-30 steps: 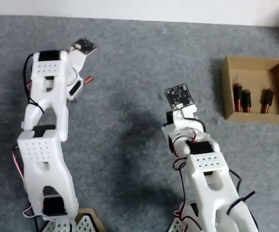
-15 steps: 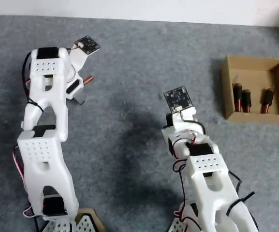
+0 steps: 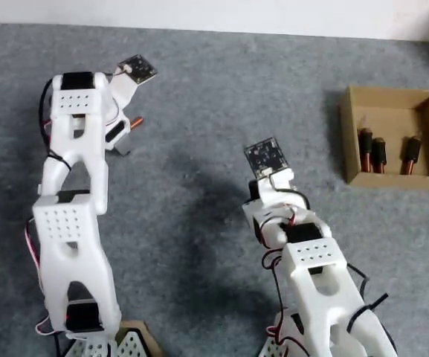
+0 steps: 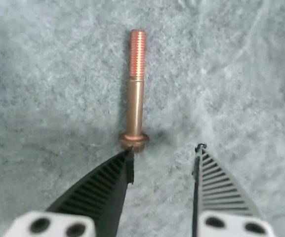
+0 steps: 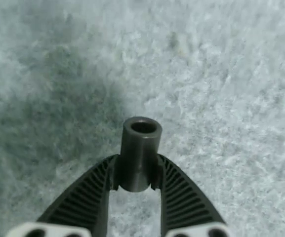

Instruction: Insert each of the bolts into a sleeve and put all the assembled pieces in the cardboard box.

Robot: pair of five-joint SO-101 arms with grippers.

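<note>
Desk: a grey, felt-like mat (image 3: 199, 97) is covering the whole desk and is carrying both white arms.
Room: a pale wall strip (image 3: 214, 15) is running along the desk's 12 o'clock edge.
Box: the cardboard box (image 3: 346, 134) is sitting open at about 2 o'clock on the desk, well apart from both arms.
Assembled pieces: three copper-and-dark pieces (image 3: 378, 155) are lying side by side inside the box.
Bolt: the copper bolt (image 4: 136, 89) is lying flat on the mat at about 10 o'clock (image 3: 134, 123), with its threaded end pointing away from the left arm.
Left fingers: the left fingers (image 4: 125, 165) are standing apart and holding nothing, with one tip just beside the bolt's head.
Sleeve: the dark sleeve (image 5: 141, 148) is sticking out past the fingertips, showing its open bore.
Right fingers: the right fingers (image 5: 110, 173) are clamping the sleeve above the mat, near the desk's middle.
</note>
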